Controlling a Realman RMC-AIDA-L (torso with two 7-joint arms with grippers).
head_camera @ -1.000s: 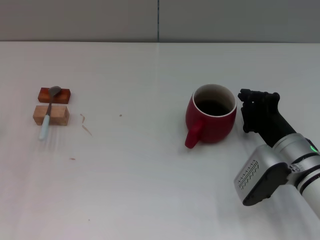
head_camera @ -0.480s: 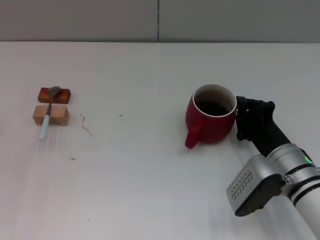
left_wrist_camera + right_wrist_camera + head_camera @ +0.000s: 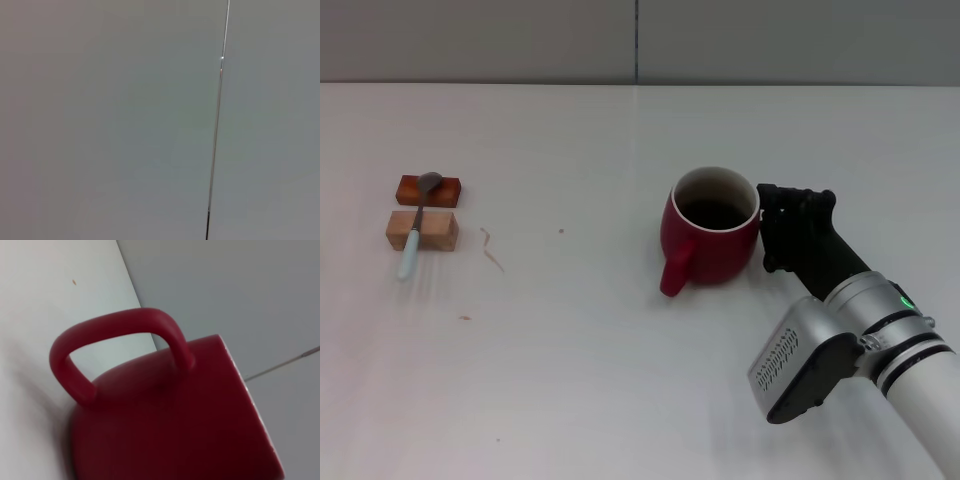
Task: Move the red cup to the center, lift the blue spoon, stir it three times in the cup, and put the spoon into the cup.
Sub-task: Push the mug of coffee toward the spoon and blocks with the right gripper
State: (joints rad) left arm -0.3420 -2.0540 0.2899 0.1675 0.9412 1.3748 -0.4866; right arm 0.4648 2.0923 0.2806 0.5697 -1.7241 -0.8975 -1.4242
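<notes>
The red cup (image 3: 710, 245) stands upright on the white table, a little right of the middle, with its handle toward the front left. My right gripper (image 3: 795, 228) is against the cup's right side, touching it. The right wrist view is filled by the cup (image 3: 175, 410) and its loop handle. The blue spoon (image 3: 414, 238) lies at the far left across two small blocks, its grey bowl on the far one. My left gripper is out of view; its wrist view shows only a grey wall.
A red wooden block (image 3: 445, 189) and a tan wooden block (image 3: 435, 230) hold the spoon at the far left. A few small crumbs (image 3: 490, 248) lie to the right of the blocks. The grey wall (image 3: 640, 40) runs along the table's far edge.
My right gripper has moved left, met the cup's right side and pushed it to the left, toward the middle. The spoon and blocks have not moved.
</notes>
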